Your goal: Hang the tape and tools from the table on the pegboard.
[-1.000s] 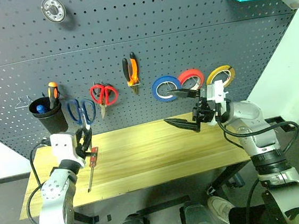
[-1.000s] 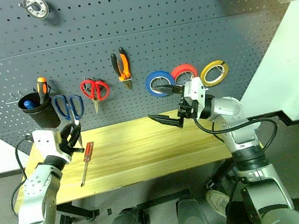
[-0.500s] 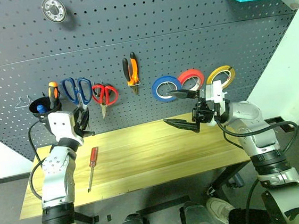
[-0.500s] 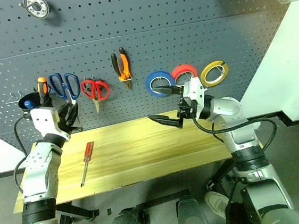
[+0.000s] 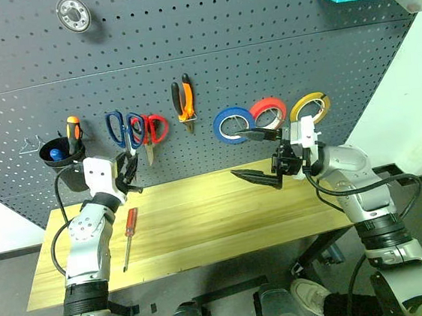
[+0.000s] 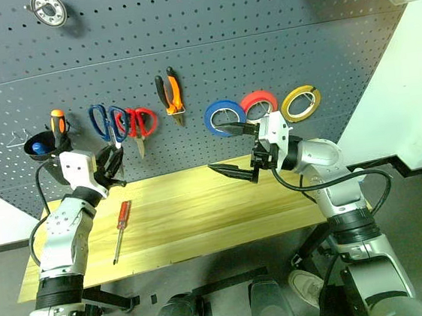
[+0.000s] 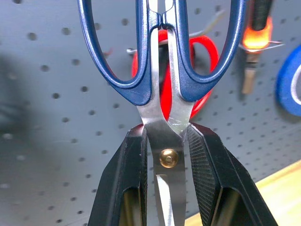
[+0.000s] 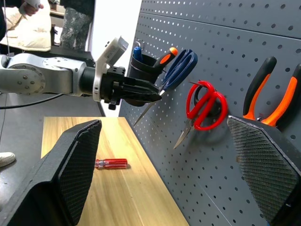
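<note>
While the left claw [image 5: 130,174] clamps dark-handled scissors [image 5: 127,129] in front of the pegboard [image 5: 259,40], the right claw [image 5: 254,156] gapes over the table [image 5: 225,217].

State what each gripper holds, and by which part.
Left gripper: the blue-handled scissors, pinched at the pivot, just below the handle loops. Right gripper: open, holding nothing.

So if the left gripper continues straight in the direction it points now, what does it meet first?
Most likely the pegboard. The left gripper, shut on the blue-handled scissors, points at it; those handles would arrive first, beside the red-handled scissors.
</note>
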Robot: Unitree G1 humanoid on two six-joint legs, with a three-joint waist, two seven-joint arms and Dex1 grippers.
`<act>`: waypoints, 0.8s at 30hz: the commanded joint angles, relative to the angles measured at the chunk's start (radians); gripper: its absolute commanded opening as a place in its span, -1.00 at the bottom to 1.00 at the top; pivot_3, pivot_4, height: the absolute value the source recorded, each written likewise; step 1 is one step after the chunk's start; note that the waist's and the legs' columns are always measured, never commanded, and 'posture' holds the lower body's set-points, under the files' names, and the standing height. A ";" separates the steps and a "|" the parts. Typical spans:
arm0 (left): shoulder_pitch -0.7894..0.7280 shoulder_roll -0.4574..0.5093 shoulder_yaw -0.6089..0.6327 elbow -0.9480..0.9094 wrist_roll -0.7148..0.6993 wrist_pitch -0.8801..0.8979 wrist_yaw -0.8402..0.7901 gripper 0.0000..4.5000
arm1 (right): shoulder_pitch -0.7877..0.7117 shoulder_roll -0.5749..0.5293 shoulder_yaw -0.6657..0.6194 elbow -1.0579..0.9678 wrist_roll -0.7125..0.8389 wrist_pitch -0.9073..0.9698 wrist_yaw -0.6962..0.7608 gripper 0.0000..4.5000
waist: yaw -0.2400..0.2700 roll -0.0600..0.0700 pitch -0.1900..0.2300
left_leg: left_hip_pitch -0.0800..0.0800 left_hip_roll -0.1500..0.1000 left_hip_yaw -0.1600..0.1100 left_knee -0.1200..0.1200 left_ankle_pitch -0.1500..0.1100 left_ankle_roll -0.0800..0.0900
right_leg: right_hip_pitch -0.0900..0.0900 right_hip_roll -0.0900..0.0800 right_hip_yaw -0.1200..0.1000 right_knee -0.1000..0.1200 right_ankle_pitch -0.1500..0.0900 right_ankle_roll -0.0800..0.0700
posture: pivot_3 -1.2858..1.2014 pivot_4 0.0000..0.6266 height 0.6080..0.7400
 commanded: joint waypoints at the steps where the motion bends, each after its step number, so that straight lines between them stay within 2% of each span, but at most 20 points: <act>1: -0.001 0.008 0.015 -0.060 -0.019 -0.020 -0.009 -0.59 | -0.011 -0.004 -0.019 -0.021 0.001 -0.023 0.003 1.00 | -0.002 0.000 0.000 | 0.000 0.000 0.000 0.000 0.000 0.000 | 0.000 0.000 0.000 0.000 0.000 0.000 | -0.09 -1.00 0.98; 13: -0.033 0.021 0.008 0.024 0.054 0.018 0.065 -0.59 | -0.011 -0.002 -0.018 -0.008 -0.007 -0.034 0.006 1.00 | -0.004 0.000 0.000 | 0.000 0.000 0.000 0.000 0.000 0.000 | 0.000 0.000 0.000 0.000 0.000 0.000 | -0.09 -1.00 0.98; 20: -0.042 0.034 0.004 0.046 0.081 0.062 0.099 0.44 | -0.004 -0.002 -0.019 -0.008 -0.012 -0.040 0.003 1.00 | -0.018 0.000 0.000 | 0.000 0.000 0.000 0.000 0.000 0.000 | 0.000 0.000 0.000 0.000 0.001 0.002 | -0.09 -1.00 0.98; 23: -0.027 0.048 0.006 0.045 0.090 0.148 0.119 0.89 | 0.009 -0.010 -0.008 -0.007 -0.029 -0.046 0.007 1.00 | -0.022 0.000 0.000 | 0.000 0.000 0.000 0.000 0.000 0.000 | 0.000 0.000 0.000 0.000 0.001 0.002 | -0.09 -1.00 0.98; 24: -0.014 0.055 0.008 0.039 0.089 0.187 0.120 0.98 | 0.015 -0.014 0.000 -0.006 -0.044 -0.048 0.007 1.00 | -0.023 0.000 0.000 | 0.001 0.000 0.000 0.000 0.000 0.000 | 0.000 0.000 0.000 0.000 0.001 0.002 | -0.09 -1.00 0.98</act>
